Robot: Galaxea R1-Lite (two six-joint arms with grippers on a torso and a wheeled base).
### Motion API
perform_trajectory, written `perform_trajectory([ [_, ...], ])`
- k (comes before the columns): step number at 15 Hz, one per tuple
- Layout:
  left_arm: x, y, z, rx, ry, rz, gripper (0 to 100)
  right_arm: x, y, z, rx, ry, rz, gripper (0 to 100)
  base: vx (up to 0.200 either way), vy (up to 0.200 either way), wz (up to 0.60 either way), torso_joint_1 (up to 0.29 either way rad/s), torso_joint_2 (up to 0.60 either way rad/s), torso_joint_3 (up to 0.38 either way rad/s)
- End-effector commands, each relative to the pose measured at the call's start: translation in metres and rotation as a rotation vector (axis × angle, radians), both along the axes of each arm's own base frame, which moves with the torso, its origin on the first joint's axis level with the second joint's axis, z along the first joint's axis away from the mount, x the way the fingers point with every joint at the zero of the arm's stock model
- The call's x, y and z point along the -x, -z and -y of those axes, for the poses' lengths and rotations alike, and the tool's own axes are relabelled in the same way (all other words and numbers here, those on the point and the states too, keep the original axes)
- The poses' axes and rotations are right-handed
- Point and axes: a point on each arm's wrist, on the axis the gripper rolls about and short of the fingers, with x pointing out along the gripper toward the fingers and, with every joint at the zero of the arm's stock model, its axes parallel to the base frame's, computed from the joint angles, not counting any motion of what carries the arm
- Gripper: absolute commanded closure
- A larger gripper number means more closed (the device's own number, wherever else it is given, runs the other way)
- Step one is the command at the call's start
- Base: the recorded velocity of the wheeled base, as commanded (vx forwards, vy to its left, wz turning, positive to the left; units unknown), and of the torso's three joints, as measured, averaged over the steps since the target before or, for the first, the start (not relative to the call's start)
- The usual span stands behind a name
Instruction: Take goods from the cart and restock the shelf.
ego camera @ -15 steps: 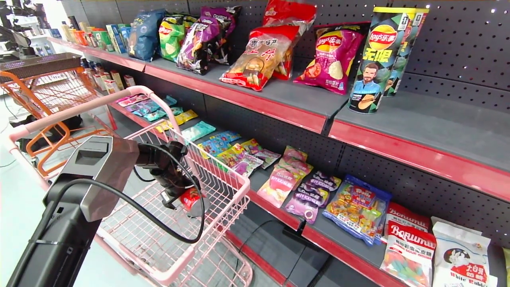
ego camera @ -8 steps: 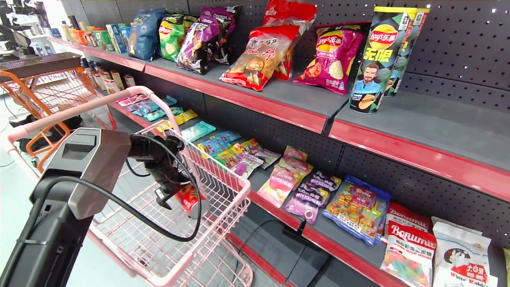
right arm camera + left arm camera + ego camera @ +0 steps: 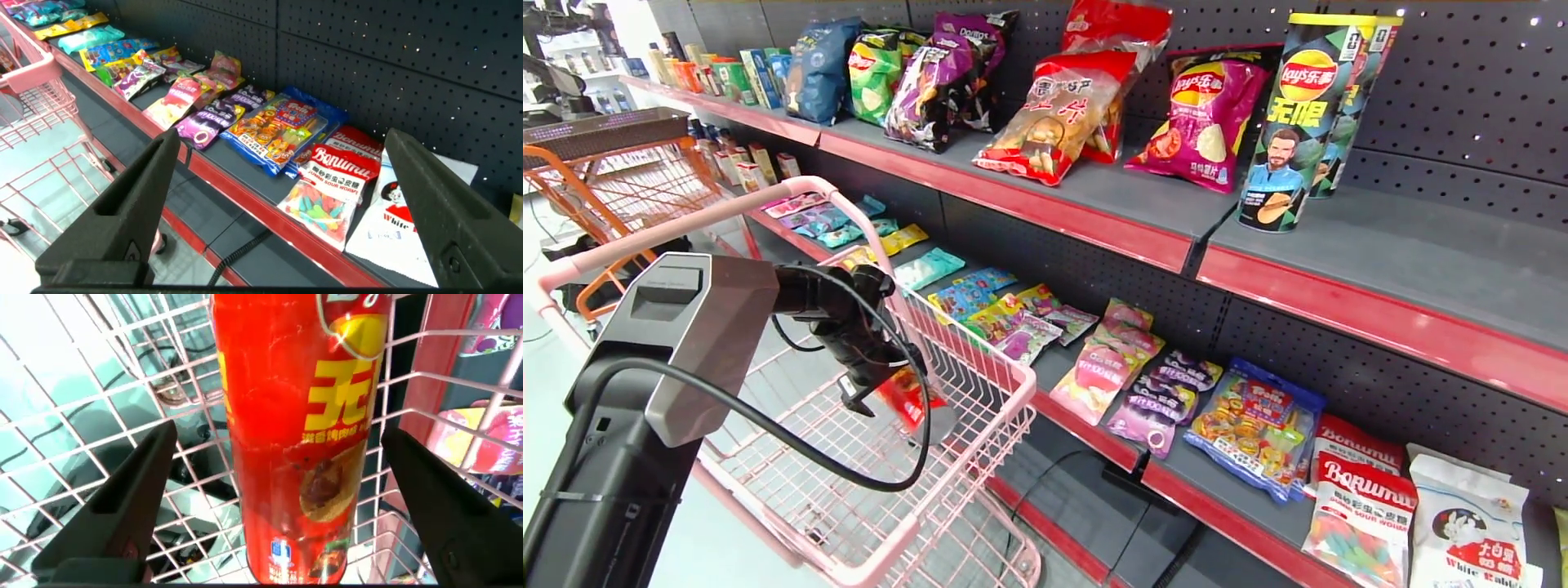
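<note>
**Restocking barely begun: red canister not yet out of the cart**

The one item in play, a red chip canister [image 3: 286, 498], was inside the pink wire cart [image 3: 968, 351], near the corner of the basket closest to the shelving. In the head view it looked tilted rather than upright. The left gripper [image 3: 278, 431] was down in the basket around it. Its jaws were spread, one on each side of the tube, and a sliver of basket wire showed between the tube and at least one finger. This looked like a straddle rather than a firm pinch.

The right gripper [image 3: 278, 139] was held back from the lower shelf [image 3: 245, 175], pointing toward the candy bags [image 3: 274, 131]. Its jaws were spread too, with nothing between them.

The picking step itself looked unfinished. The jaws had not closed on the canister, and its foot was still below the cart rim.

Nearly everything was still to do:
- Close the jaws on the tube.
- Lift it clear of the wire sides.
- Carry it across to the shelf.
- Stand it up there.

The likeliest spot was the upper shelf [image 3: 1405, 245], which had bare grey board beside the two dark chip canisters [image 3: 1286, 122] of the same shape.
</note>
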Motion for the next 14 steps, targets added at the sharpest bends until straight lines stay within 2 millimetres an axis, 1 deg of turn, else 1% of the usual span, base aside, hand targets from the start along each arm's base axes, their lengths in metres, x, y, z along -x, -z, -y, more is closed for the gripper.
perform_trajectory([
  [1, -0.001, 0.005, 0.001, 0.0, 0.004, -0.001, 0, 0.0, 0.0, 0.0, 0.0, -0.001, 0.0, 0, 0.0, 0.0, 0.0, 0.0, 0.0, 0.0],
  [3, -0.004, 0.008, 0.004, 0.017, 0.015, 0.024, 0, 0.0, 0.0, 0.0, 0.0, 0.001, 0.0, 0, 0.0, 0.0, 0.0, 0.0, 0.0, 0.0],
  [7, -0.005, 0.012, 0.004, 0.021, 0.016, 0.019, 0, 0.0, 0.0, 0.0, 0.0, 0.001, 0.0, 0, 0.0, 0.0, 0.0, 0.0, 0.0, 0.0],
  [8, -0.008, 0.019, 0.005, 0.022, 0.016, 0.031, 0, 0.0, 0.0, 0.0, 0.002, 0.001, 0.0, 0, 0.0, 0.0, 0.0, 0.0, 0.0, 0.0],
  [13, -0.01, 0.021, 0.007, 0.025, 0.02, 0.045, 0, 0.0, 0.0, 0.0, 0.0, 0.001, 0.0, 0, 0.0, 0.0, 0.0, 0.0, 0.0, 0.0],
  [14, -0.01, 0.022, 0.007, 0.025, 0.02, 0.045, 100, 0.0, 0.0, 0.0, 0.0, 0.001, 0.0, 0, 0.0, 0.0, 0.0, 0.0, 0.0, 0.0],
])
